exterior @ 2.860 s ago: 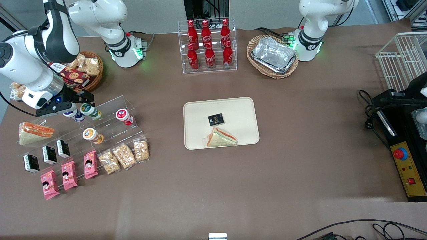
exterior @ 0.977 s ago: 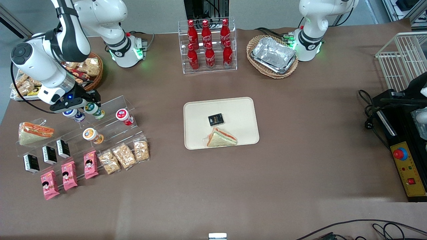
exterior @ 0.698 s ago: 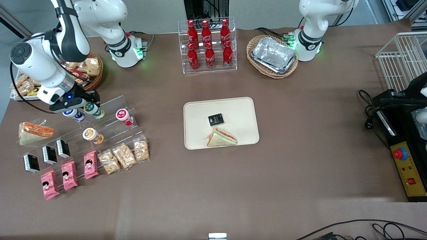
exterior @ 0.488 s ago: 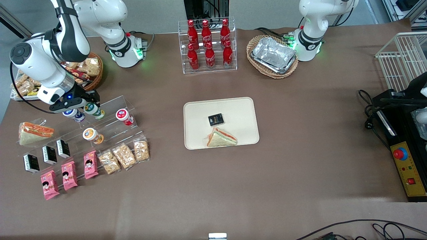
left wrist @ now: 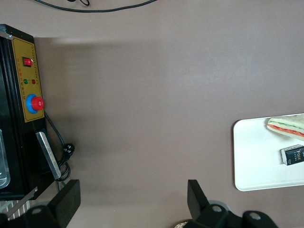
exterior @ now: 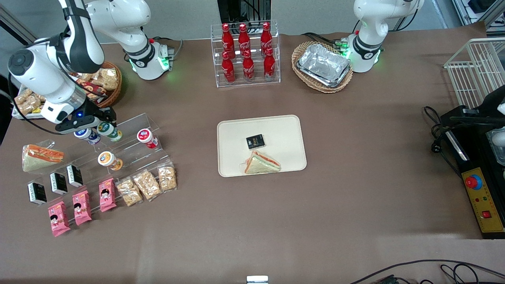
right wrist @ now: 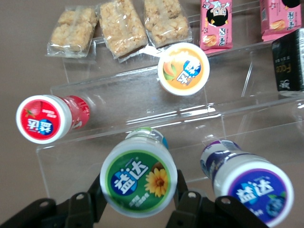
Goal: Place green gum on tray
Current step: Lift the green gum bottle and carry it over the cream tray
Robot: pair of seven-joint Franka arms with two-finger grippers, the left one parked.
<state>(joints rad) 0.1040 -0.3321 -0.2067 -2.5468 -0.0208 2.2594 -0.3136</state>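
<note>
The green gum (exterior: 107,129), a small bottle with a green-and-white lid, is at the top step of a clear acrylic stand (exterior: 130,152) toward the working arm's end of the table. My right gripper (exterior: 103,125) is shut on it, one finger on each side of the lid; the right wrist view shows the gum (right wrist: 138,176) filling the gripper (right wrist: 137,192). The cream-beige tray (exterior: 284,130) lies in the middle of the table, well apart from the gripper. It holds a sandwich (exterior: 260,163) and a small black box (exterior: 255,141).
A blue-lidded bottle (exterior: 85,134) stands close beside the gum, a red-lidded one (exterior: 146,137) a little farther along, and an orange-lidded one (exterior: 107,159) one step lower. Snack packs fill the lower steps. A cola rack (exterior: 245,53) and a foil-tray basket (exterior: 323,67) stand at the back.
The gripper came in around the green gum and closed on it. In the last half second the arm and the gum shifted slightly up and away from the tray.
</note>
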